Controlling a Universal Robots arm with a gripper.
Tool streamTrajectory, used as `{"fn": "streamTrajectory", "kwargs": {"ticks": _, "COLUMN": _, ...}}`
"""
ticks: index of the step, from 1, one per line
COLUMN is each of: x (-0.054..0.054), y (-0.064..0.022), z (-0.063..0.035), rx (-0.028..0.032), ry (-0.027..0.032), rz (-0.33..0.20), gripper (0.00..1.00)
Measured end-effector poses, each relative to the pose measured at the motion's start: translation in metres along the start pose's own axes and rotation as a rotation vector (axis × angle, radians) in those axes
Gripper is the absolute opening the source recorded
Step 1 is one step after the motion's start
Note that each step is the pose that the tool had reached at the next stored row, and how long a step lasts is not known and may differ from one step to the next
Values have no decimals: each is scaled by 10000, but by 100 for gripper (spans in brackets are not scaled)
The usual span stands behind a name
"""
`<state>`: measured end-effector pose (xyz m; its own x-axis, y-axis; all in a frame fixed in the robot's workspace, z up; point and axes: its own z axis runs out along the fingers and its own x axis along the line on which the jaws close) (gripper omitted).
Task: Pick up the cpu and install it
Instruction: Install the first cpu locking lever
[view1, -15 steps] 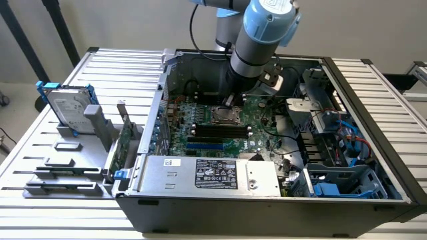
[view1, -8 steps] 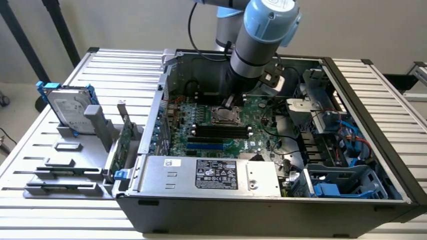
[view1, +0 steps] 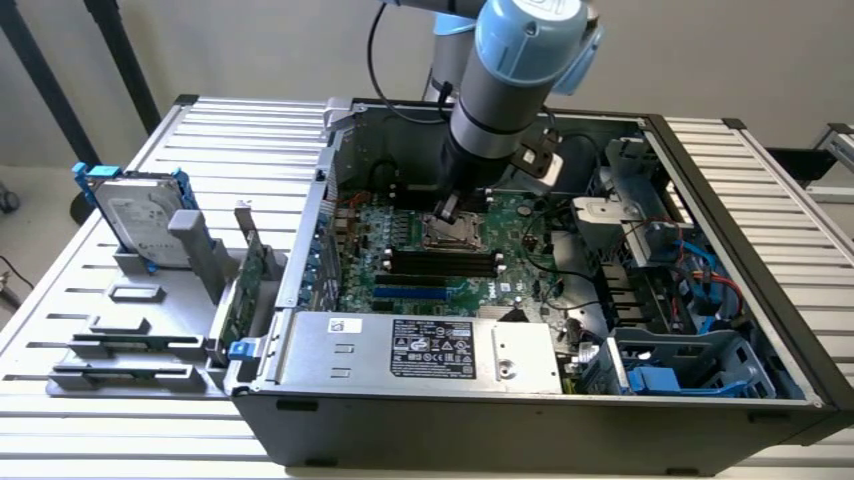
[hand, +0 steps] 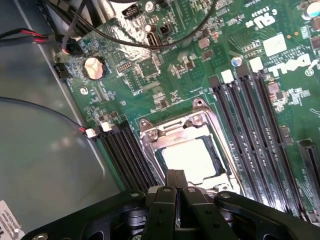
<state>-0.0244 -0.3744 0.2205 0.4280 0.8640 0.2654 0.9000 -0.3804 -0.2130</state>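
A Universal Robots arm is reaching down into an open computer case (view1: 747, 330) on a slatted metal table (view1: 787, 190), its gripper (hand: 176, 187) hovering with jaws pinched fully together just above the motherboard (hand: 190, 65). The jaws are holding nothing. One cpu (hand: 187, 157), a flat square chip with a pale metal top, is lying inside the silver socket frame (hand: 150, 132) directly below the fingertips, near the middle of the board as the exterior view shows it (view1: 451, 232).

By the look of it, the chip is light, thin and rigid, with a smooth lid that is likely slippery; its underside contacts and the socket beneath are probably delicate, so the safest hold appears to be on two opposite edges, keeping it level.

Counted in the exterior view: one arm, one gripper, one cpu, one socket. One hard drive with blue rails (view1: 134, 210) is standing upright in a grey rack (view1: 147, 300) at that view's left, well apart from the case. One grey metal box with a black label (view1: 427, 350) is sitting at the near side of the case. Dark memory slots (hand: 250, 125) are flanking the socket on both sides; their exact number is hard to tell.
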Motion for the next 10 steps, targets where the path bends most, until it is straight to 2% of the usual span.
{"fn": "streamTrajectory", "kwargs": {"ticks": 5, "x": -113, "y": -76, "z": -38, "rx": 0, "ry": 0, "rz": 0, "gripper": 11}}
{"fn": "streamTrajectory", "kwargs": {"ticks": 10, "x": -226, "y": -98, "z": -125, "rx": 0, "ry": -1, "rz": -1, "gripper": 11}}
